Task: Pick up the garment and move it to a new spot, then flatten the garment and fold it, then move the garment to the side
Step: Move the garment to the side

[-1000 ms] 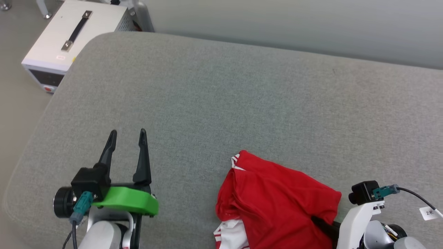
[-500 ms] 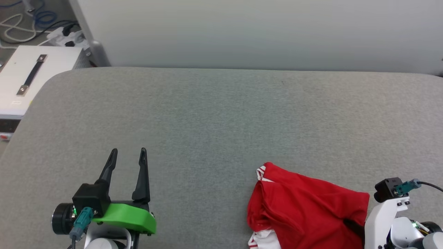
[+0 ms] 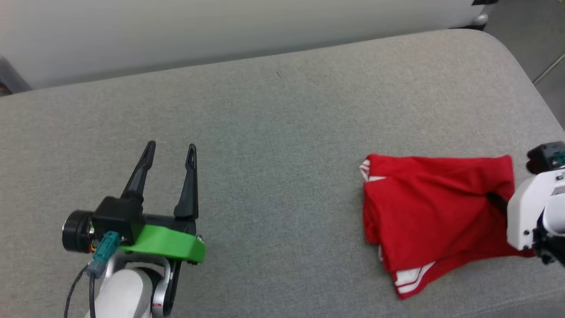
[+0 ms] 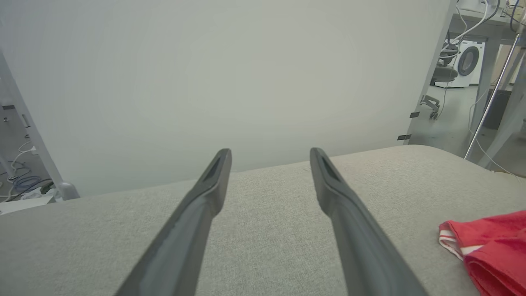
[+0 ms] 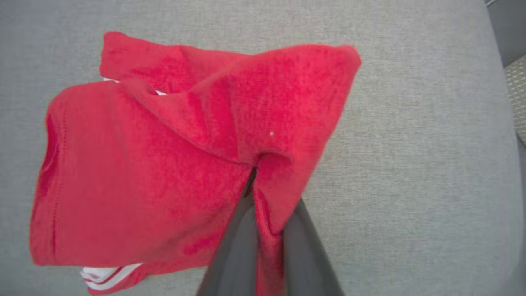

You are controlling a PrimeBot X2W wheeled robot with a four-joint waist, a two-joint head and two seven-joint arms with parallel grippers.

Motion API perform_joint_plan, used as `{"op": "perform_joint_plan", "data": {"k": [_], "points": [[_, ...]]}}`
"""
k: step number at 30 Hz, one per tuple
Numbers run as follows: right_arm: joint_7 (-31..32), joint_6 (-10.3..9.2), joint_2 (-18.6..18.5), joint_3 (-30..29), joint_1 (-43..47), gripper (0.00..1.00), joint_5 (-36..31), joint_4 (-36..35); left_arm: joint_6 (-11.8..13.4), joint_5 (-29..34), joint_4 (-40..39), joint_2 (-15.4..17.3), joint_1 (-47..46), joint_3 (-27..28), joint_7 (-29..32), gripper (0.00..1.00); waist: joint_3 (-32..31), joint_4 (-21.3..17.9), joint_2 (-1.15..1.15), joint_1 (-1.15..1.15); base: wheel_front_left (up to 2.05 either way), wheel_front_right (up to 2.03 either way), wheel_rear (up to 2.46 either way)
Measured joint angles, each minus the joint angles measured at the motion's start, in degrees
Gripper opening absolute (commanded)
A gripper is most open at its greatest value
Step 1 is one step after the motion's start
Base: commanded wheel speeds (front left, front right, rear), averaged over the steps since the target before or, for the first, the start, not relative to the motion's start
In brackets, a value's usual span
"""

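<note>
Head view, looking down on a table (image 3: 282, 132) covered in grey woven fabric, with a rounded corner at the far right. A pale wall (image 3: 220, 26) runs along its far edge.

My left pincer (image 3: 171, 145) is at the lower left, above the table. Its two long dark fingers are spread wide apart with nothing between them. Behind the fingers are a black block, a bright green bracket and a white forearm with a cable.

My right pincer (image 3: 498, 201) is at the right edge of the view. Its white wrist housing shows, and its dark fingers are buried in cloth. It is closed on the shirt (image 3: 432, 198), a bunched red jersey on the right part of the table, well apart from my left pincer. Red-and-white striped trim shows at its upper left corner and along its lower edge. I cannot tell how much of it rests on the table.

Left wrist view: my left pincer (image 4: 270, 152) points across the table (image 4: 267, 246) toward the wall (image 4: 205, 74). A striped corner of the shirt (image 4: 489, 246) shows at the lower right.

Right wrist view: my right pincer (image 5: 259, 185) pinches a fold of the shirt (image 5: 144, 172), with red cloth caught between the two fingers. The rest spreads up and to the left over the table (image 5: 411, 164), with white striped trim at the bottom.
</note>
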Motion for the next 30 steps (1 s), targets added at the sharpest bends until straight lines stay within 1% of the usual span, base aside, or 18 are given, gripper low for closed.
{"op": "perform_joint_plan", "data": {"k": [5,10,14,18,19,20,24,30], "points": [[-2.34,0.00,-3.15,-2.76,-6.81,0.00,-3.14,4.95,-0.29,2.30,-1.64,0.92,-4.11,-1.14,1.33,1.00,5.49,-2.20,0.00,0.00,0.00,0.00,0.00],[-4.72,0.00,-4.86,-6.20,-11.65,0.00,-6.31,10.22,-0.44,3.80,-4.27,1.56,-6.89,-1.94,2.34,1.00,10.67,-3.47,0.00,0.01,0.00,0.00,0.00],[-8.34,0.00,-6.19,-9.75,-15.65,0.00,-10.12,14.56,-0.87,4.47,-6.00,1.69,-8.89,-2.86,2.87,1.00,14.72,-3.90,0.00,0.01,0.00,0.00,0.00],[-11.88,0.00,-5.52,-15.23,-19.89,0.00,-14.57,18.90,-1.26,5.43,-6.88,1.72,-11.22,-3.55,3.03,1.00,18.53,-3.76,0.00,0.01,0.00,0.00,0.00],[-13.62,0.00,-5.13,-19.12,-22.19,0.00,-17.96,21.81,-1.55,5.49,-7.26,1.72,-12.69,-3.78,3.01,1.00,21.14,-3.34,0.00,0.02,0.00,0.00,0.00],[-14.30,0.00,-5.01,-20.50,-22.80,0.00,-19.29,22.53,-1.57,5.58,-7.40,1.74,-13.10,-3.83,3.00,1.00,22.01,-3.13,0.00,0.02,0.00,0.00,0.00],[-16.92,0.00,-4.25,-24.88,-24.71,0.00,-23.47,24.82,-1.96,5.81,-7.45,1.67,-14.57,-4.23,2.80,1.00,25.10,-2.07,0.00,0.01,0.00,0.00,0.00],[-19.20,0.00,-2.80,-30.45,-26.09,0.00,-29.17,27.25,-2.21,5.82,-6.36,1.27,-16.21,-5.01,1.58,1.00,28.55,0.10,0.00,0.01,0.00,0.00,0.00]]}}
